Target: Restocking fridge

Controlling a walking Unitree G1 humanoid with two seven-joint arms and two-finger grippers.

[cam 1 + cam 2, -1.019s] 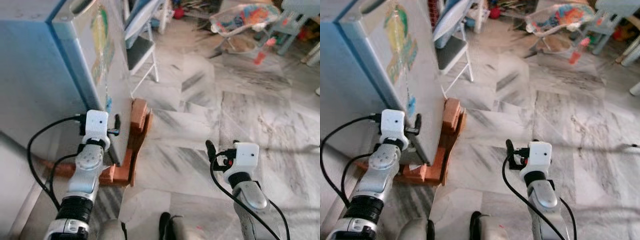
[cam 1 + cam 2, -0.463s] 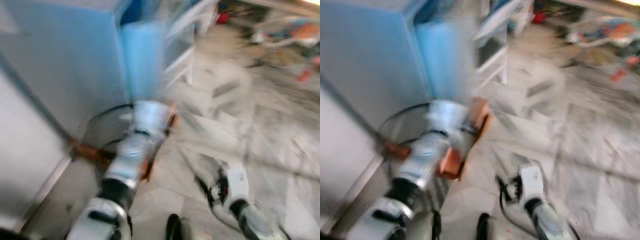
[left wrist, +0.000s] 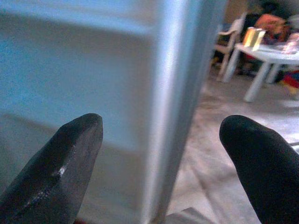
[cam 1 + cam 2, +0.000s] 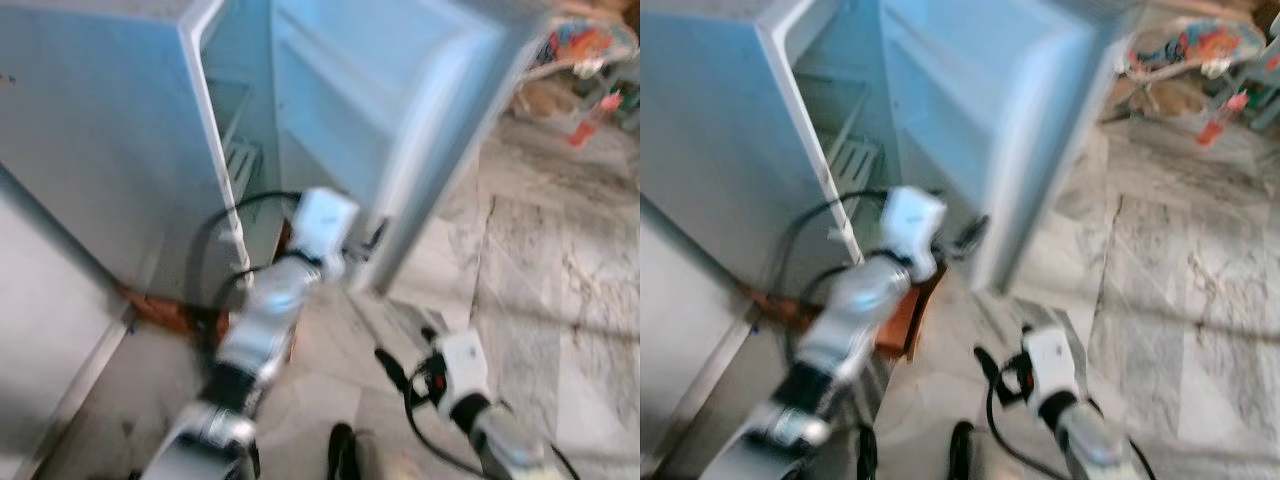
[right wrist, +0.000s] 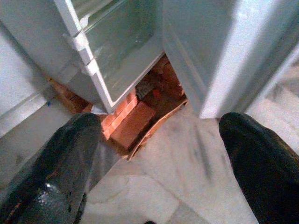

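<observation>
Left tool (image 3: 159,154) wide open, holds nothing, sits at edge of pale blue fridge door (image 4: 400,110). Right tool (image 5: 159,154) open, empty, lower, farther off.

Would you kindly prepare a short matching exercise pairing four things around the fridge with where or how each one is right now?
Things:
1. fridge door
2. left gripper
3. right gripper
4. bricks

States:
A. low over the marble floor, fingers apart
B. swung open
C. stacked under the fridge's base
D. at the door's lower edge, one finger either side

Pairs: 1-B, 2-D, 3-A, 4-C
</observation>
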